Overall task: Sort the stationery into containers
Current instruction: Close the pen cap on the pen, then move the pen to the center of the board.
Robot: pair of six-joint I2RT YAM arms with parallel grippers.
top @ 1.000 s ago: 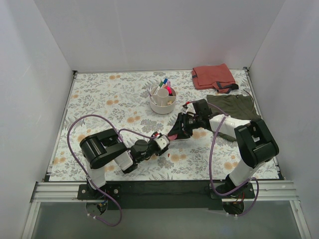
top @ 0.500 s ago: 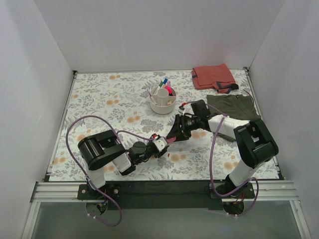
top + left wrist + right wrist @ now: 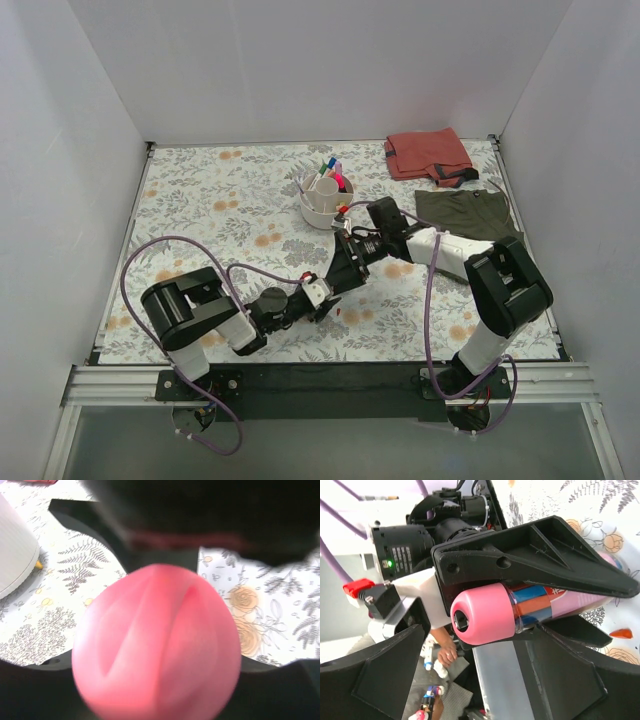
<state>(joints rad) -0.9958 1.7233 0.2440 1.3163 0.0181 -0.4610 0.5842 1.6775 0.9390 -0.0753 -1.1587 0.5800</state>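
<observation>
The pink-capped patterned tube lies lengthwise between my left gripper's black fingers, which are shut on it. Its pink end fills the left wrist view. My left gripper sits low over the table's front middle. My right gripper meets it nose to nose, jaws wide open on either side of the tube's cap without touching it. The white bowl stands behind them with several pens upright in it; its wall shows at the left wrist view's left edge.
A small orange bit lies on the floral table just right of the grippers. The folded red cloth and the olive-green cloth lie at the back right. White walls enclose three sides of the table.
My right gripper's jaws have sprung wide open off the tube. Both grippers have shifted slightly nearer, the right one also slightly left, and the left arm's elbow has drawn back to the left.
</observation>
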